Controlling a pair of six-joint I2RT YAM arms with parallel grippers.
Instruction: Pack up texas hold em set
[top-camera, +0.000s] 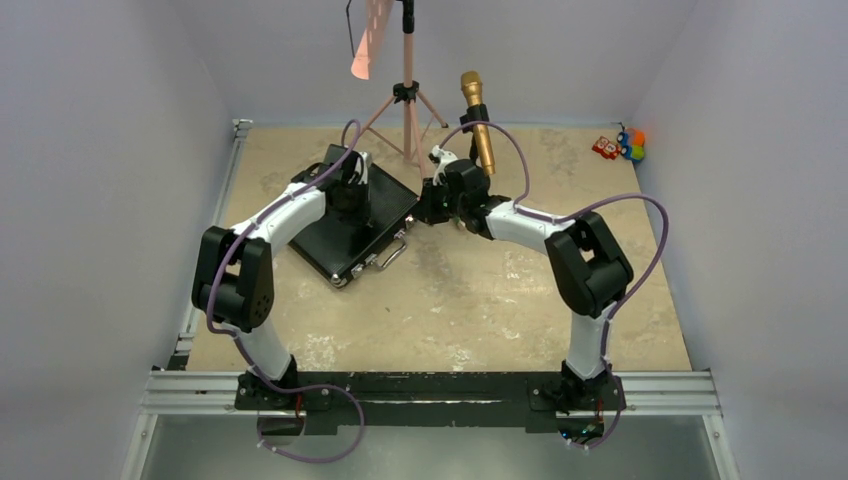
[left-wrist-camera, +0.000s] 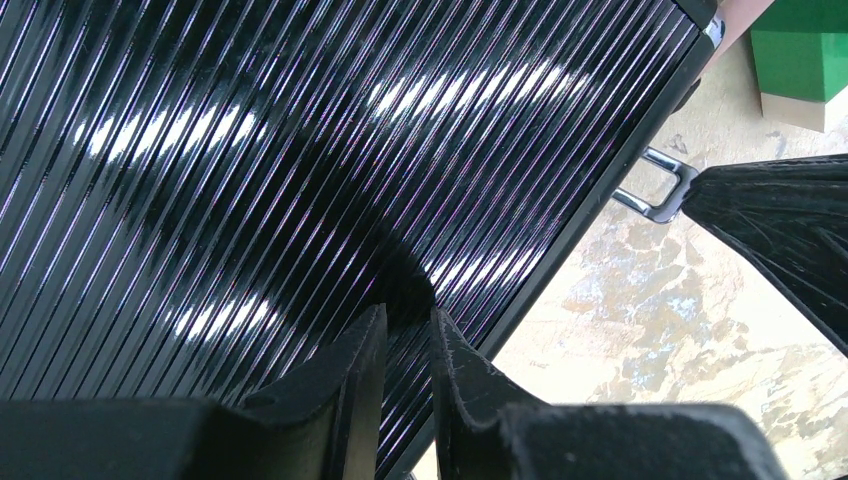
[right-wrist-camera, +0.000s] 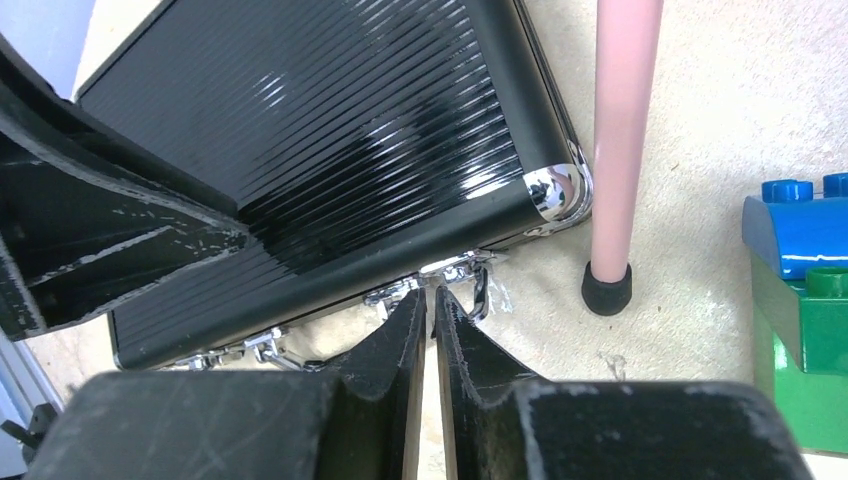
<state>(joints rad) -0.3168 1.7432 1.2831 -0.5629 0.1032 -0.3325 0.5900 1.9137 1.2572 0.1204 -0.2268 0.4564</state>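
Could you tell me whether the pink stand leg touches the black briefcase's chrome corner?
Cannot tell: in the right wrist view, pink stand leg and chrome corner outlines meet; depth unclear.

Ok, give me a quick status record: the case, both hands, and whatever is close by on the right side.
case: black ribbed briefcase with silver corners, lid closed, lying flat
left hand: over the lid, fingers a narrow gap apart, holding nothing
right hand: shut, tips at the chrome latch on the case's handle edge; contact unclear
nearby: pink stand leg beside the case corner; green and blue toy blocks beyond it
loose set pieces: the green and blue toy blocks
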